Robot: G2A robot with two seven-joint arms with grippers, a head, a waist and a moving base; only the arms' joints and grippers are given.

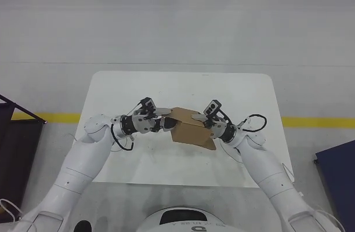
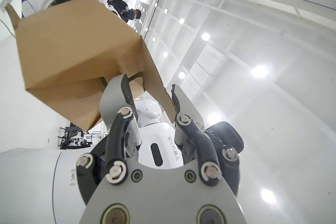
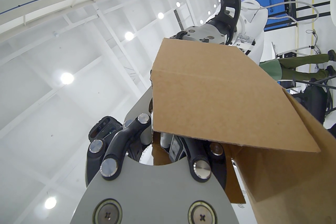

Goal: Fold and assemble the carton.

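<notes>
When taking hold of the carton [image 1: 192,129], pick a flap or an edge, not the wide flat sides. Looks light, made of thin brown card. Stiff enough to keep its shape, yet easy to bend or crush, so squeeze softly. Smooth too, so maybe a bit slippy. Held up, tipped, over the middle of the table [image 1: 119,93], half folded, with loose flaps. Left gripper [image 2: 148,83] just left of the table's middle: spread apart, with one thin flap between the fingers [image 2: 115,96]. Right gripper [image 1: 203,120] just right of the table's middle, at the carton's other end; shut, pinching a thin flap.
</notes>
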